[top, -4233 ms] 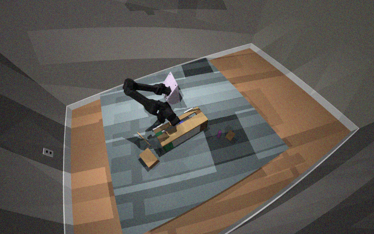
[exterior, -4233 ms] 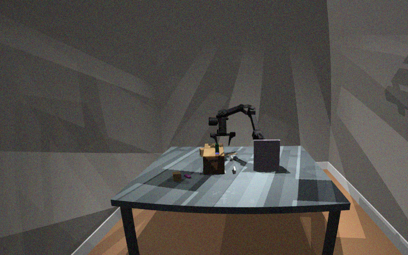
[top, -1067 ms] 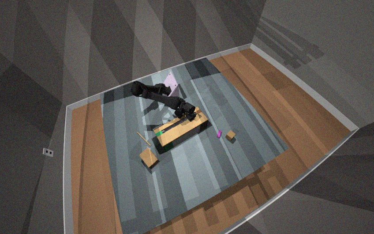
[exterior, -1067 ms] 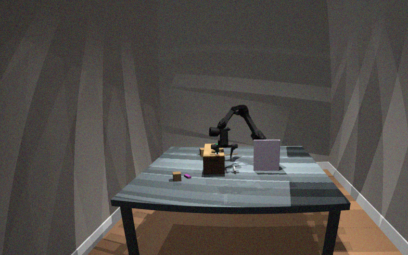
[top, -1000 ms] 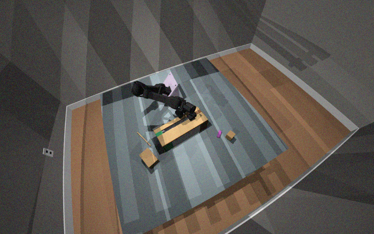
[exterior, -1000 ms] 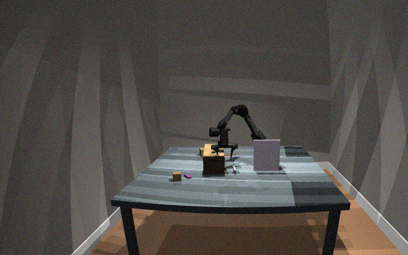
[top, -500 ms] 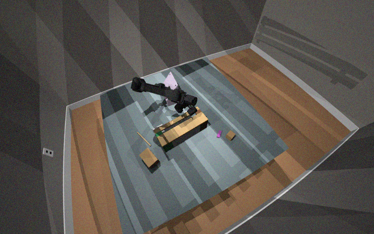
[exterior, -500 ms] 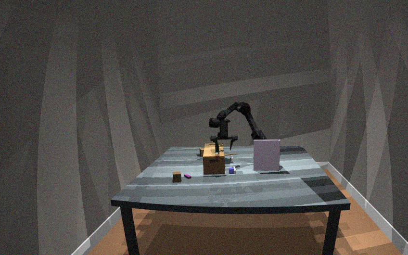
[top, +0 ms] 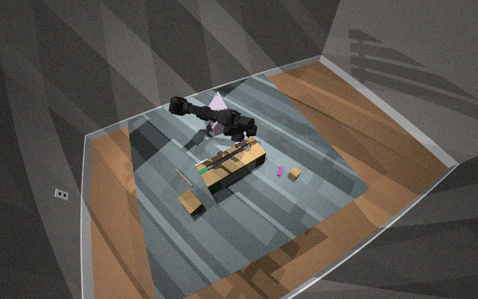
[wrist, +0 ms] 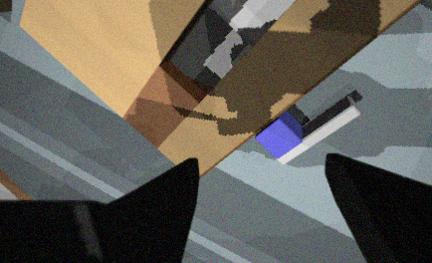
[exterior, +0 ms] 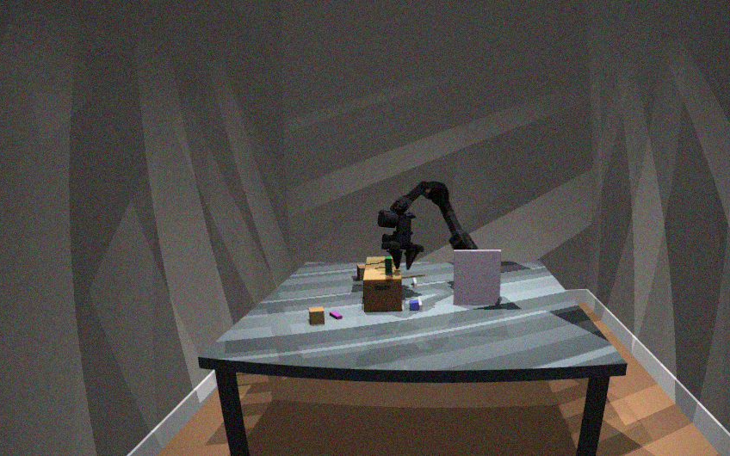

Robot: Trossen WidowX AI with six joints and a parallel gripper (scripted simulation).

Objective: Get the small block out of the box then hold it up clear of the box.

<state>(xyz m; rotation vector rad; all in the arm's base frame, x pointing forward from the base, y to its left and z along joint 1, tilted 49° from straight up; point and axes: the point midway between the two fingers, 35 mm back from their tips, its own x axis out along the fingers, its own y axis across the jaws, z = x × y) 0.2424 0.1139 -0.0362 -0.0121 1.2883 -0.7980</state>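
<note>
A small blue block (exterior: 414, 305) (wrist: 280, 136) lies on the table just outside the wooden box (top: 255, 150) (exterior: 381, 294) (wrist: 73, 45), beside its long side near one end. A white bar (wrist: 331, 131) lies against the block. The box stands upright, with a long slot in its top and a green piece (top: 203, 170) (exterior: 388, 265) at its far end. My gripper (exterior: 403, 268) (wrist: 261, 164) is open and empty, pointing down above the table beside the box. In the wrist view the block shows beyond the fingertips, between their lines. The box's clear front is hard to make out.
A pale pink panel (top: 217, 102) (exterior: 476, 278) stands near the arm's base. A small wooden cube (top: 294, 173) (exterior: 316, 316) and a magenta piece (top: 279, 171) (exterior: 335, 314) lie past one box end. A larger wooden block (top: 189, 201) and a thin stick (top: 184, 177) lie past the other.
</note>
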